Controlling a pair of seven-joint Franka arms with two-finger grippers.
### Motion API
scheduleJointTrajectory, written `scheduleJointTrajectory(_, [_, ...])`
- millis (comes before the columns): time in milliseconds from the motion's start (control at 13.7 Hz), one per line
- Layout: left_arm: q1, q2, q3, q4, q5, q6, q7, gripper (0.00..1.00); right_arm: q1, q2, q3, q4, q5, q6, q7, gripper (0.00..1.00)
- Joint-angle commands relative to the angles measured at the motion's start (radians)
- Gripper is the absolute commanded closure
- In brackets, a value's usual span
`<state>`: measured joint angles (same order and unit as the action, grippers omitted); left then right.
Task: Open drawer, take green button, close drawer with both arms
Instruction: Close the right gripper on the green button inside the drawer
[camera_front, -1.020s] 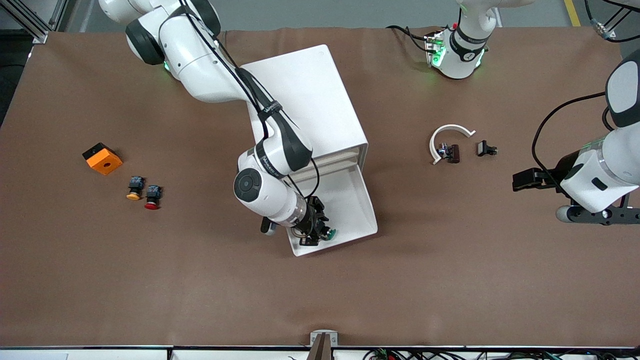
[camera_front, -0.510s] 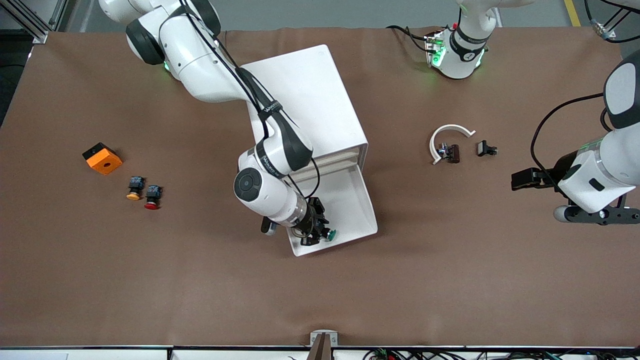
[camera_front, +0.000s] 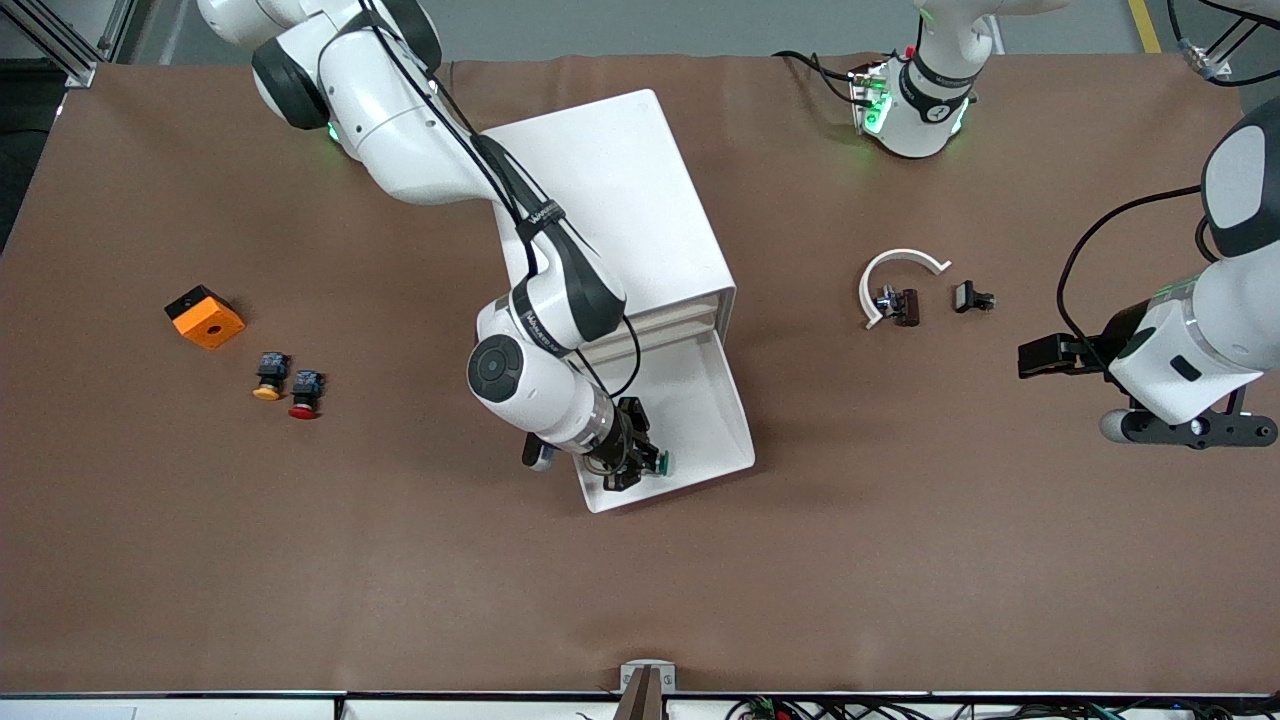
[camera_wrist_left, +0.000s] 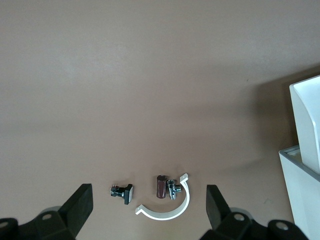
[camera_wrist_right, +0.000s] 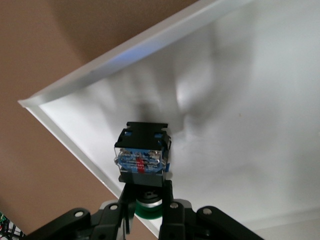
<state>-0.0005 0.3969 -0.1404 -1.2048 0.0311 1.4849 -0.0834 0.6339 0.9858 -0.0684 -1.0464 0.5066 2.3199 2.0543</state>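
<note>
One button (camera_wrist_right: 142, 165) between right hand (camera_wrist_right: 146, 210) fingers.

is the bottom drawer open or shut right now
Open. The drawer is pulled out of the cabinet toward the front camera, its white floor showing, and the right gripper grips the green button inside it.

An orange block (camera_front: 204, 317), yellow-capped button (camera_front: 268, 375), red-capped button (camera_front: 304, 393), white curved clip (camera_front: 893, 276) and 2 small dark parts (camera_front: 972, 297) lie on the brown table (camera_front: 900, 560).
</note>
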Motion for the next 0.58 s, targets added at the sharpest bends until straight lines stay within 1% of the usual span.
scheduleJointTrajectory(0, [0.0,-0.021,-0.007,-0.013,0.013,-0.014,-0.01,0.0,-0.002,0.002,-0.004,0.014,0.021,-0.062,0.01,1.0])
scheduleJointTrajectory(364, [-0.001,-0.02,-0.007,-0.013,0.013,-0.014,-0.01,0.0,-0.002,-0.019,0.001,0.017,0.026,-0.08,0.017,1.0])
scheduleJointTrajectory(510, [-0.001,-0.02,-0.007,-0.013,0.013,-0.014,-0.01,0.0,-0.005,-0.039,-0.002,0.022,0.088,-0.137,0.018,1.0])
